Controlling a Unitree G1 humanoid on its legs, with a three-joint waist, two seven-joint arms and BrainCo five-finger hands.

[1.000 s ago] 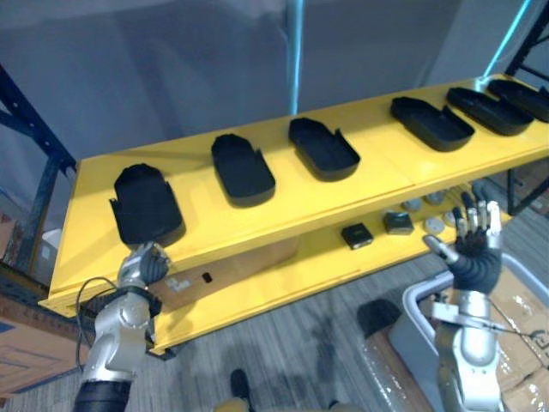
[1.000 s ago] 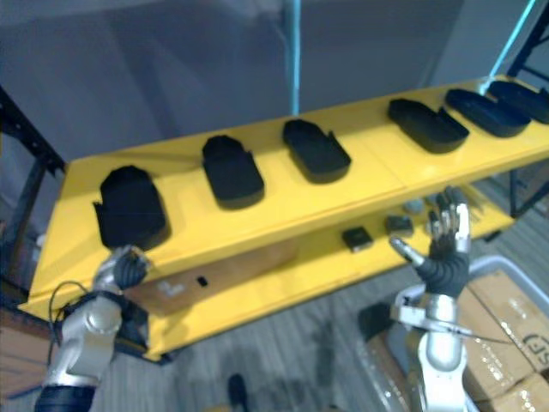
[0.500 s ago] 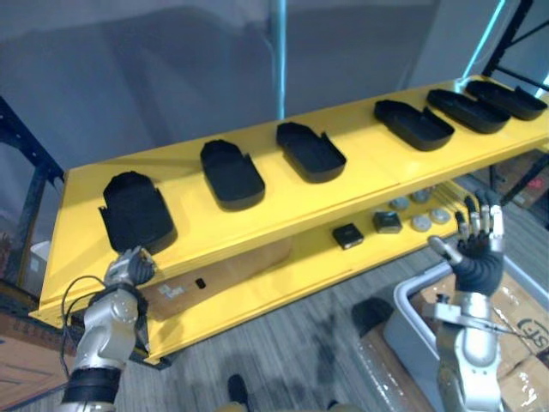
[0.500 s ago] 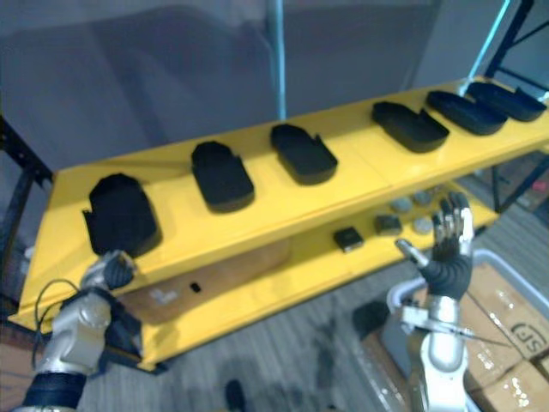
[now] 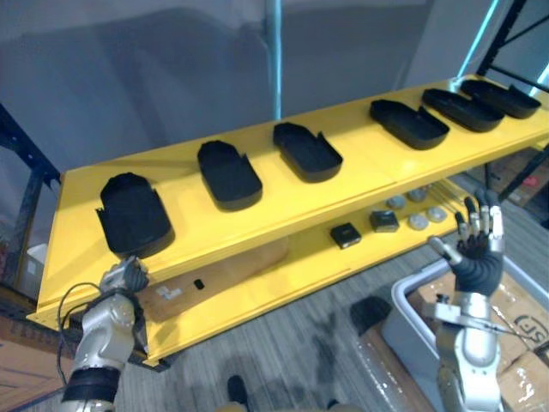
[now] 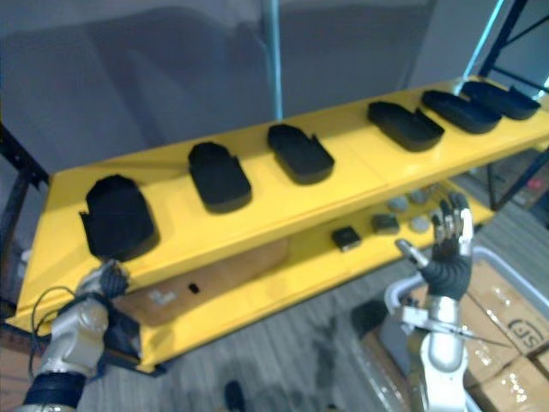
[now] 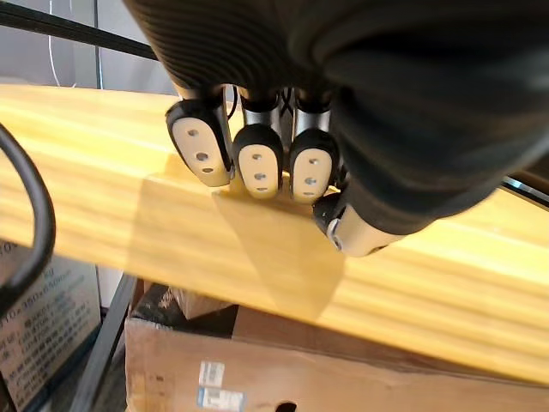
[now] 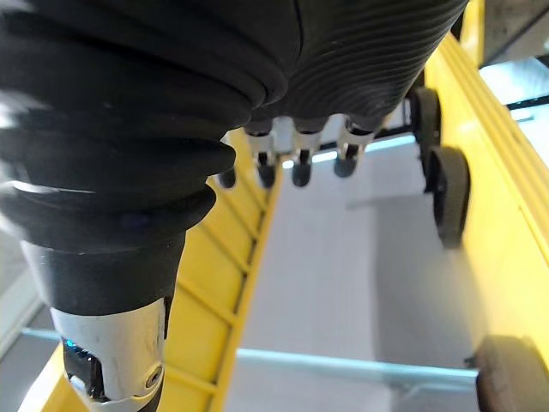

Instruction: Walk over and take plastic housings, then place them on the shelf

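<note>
Empty hands at the shelf (image 5: 184,215), six plastic housings (image 5: 228,174) laid out.
Nearest, the left hand (image 5: 124,276) is curled into an empty fist just below the shelf's left front edge. The right hand (image 5: 477,245), fingers straight and spread, rises by its right front. For the next fetch I'd back both off squarely, clear of the glossy yellow edge. The shells — matte black, shallow, round-ended — run along the top tier toward its far right end.
</note>
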